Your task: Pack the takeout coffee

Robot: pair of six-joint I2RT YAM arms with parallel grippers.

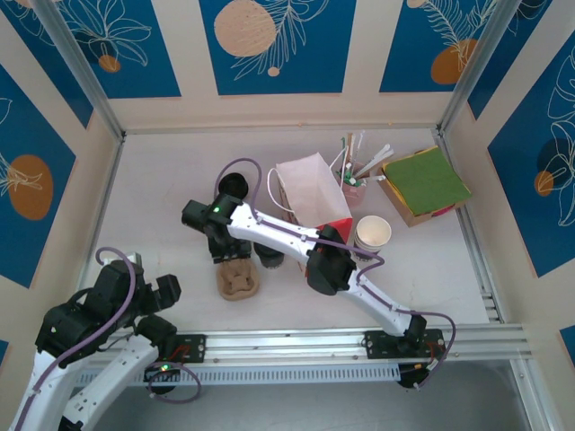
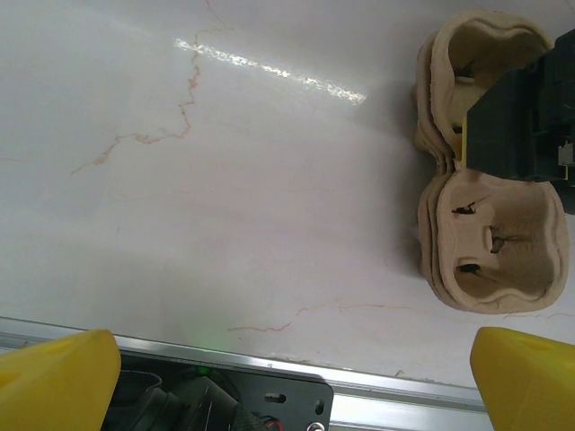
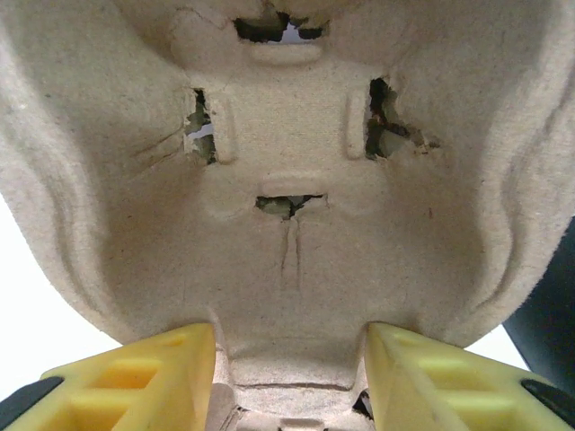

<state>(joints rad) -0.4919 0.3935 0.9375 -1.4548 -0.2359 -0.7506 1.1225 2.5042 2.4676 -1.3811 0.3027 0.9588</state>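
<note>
**0 cups packed — carrier gripped, coffee not yet seated**

The takeout coffee (image 1: 232, 185) stands on the table (image 1: 162, 184), black lid up. It is just left of the white paper bag (image 1: 313, 187) and behind the right claw (image 1: 229, 256). It is neither in the bag nor in the pulp carrier (image 1: 239, 283).

The right claw is about half closed. Its yellow fingers (image 3: 135, 373) press on either side of the carrier's middle ridge — a grip, as far as I can judge. The left claw (image 2: 287, 382) hangs wide open and empty near the front rail, apart from the carrier.

By my reading only the carrier is in hand. Seating the coffee in 1 of its 2 wells and getting it into the bag are both left to do.

An unlidded cup (image 1: 373, 232) and a pink cup of stirrers (image 1: 353, 189) sit right of the bag, with green napkins (image 1: 429, 178) beyond. The right arm lies across the table in front of the bag and may crowd the way to the coffee.
</note>
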